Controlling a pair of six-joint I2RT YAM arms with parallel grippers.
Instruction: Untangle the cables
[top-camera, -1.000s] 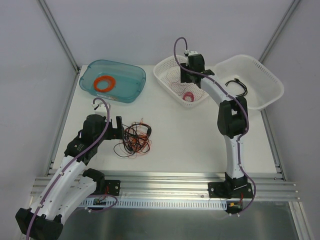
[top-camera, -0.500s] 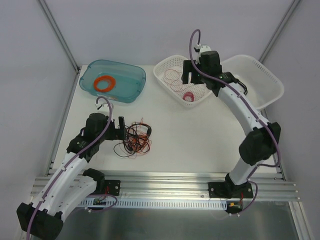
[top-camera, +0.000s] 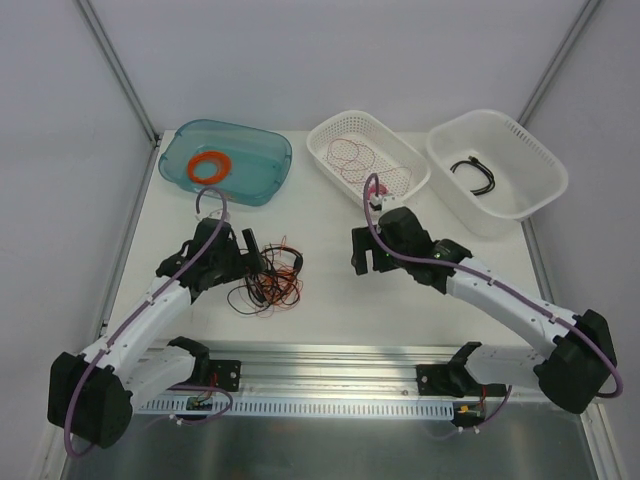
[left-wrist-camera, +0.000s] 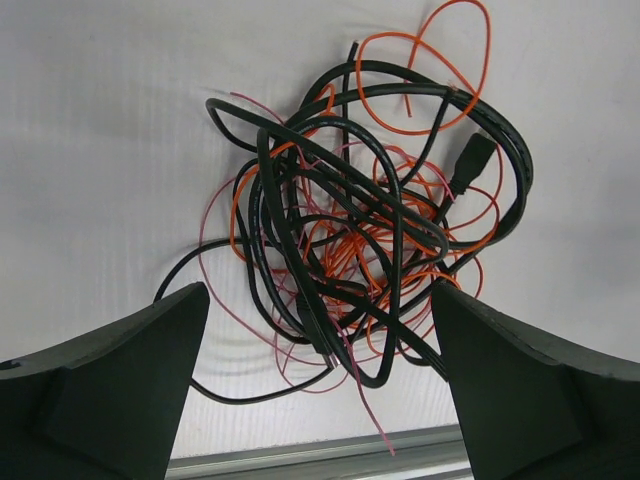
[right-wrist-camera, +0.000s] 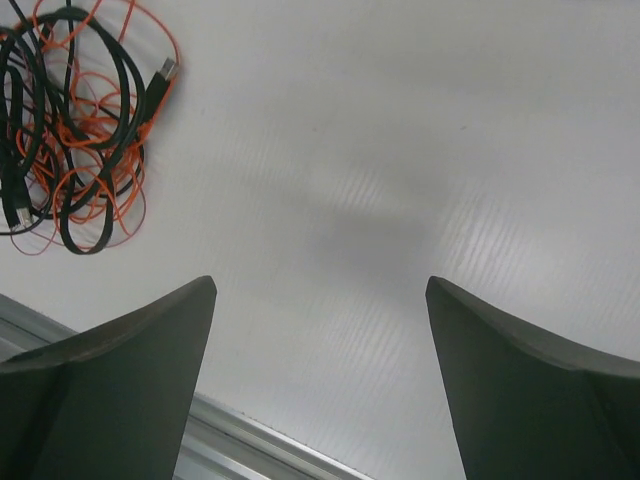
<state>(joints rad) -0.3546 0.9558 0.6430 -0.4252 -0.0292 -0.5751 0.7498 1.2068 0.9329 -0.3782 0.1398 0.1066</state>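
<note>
Black, orange and pink cables (top-camera: 268, 280) are lying knotted in one clump on the tabletop (top-camera: 400, 300), front-left, beneath the left gripper (left-wrist-camera: 318, 290), whose fingers are standing wide apart. The right gripper (top-camera: 362, 255) is hovering well apart from the clump, fingers wide open too. Pinching one outer strand — the stray orange loop (left-wrist-camera: 420, 70), say — is looking wiser than grabbing the core. The clump is reading roughly round, with no clear long axis, its black plug (left-wrist-camera: 472, 165) sitting at one edge.

The top external camera looks steeply down from high behind the near edge of the flat white table (top-camera: 330, 300), taking in all of it. Both wrist cameras face down at it. All three views share the tangle of thin black, red and orange cables (left-wrist-camera: 370, 230), nearest in the left wrist view.
</note>
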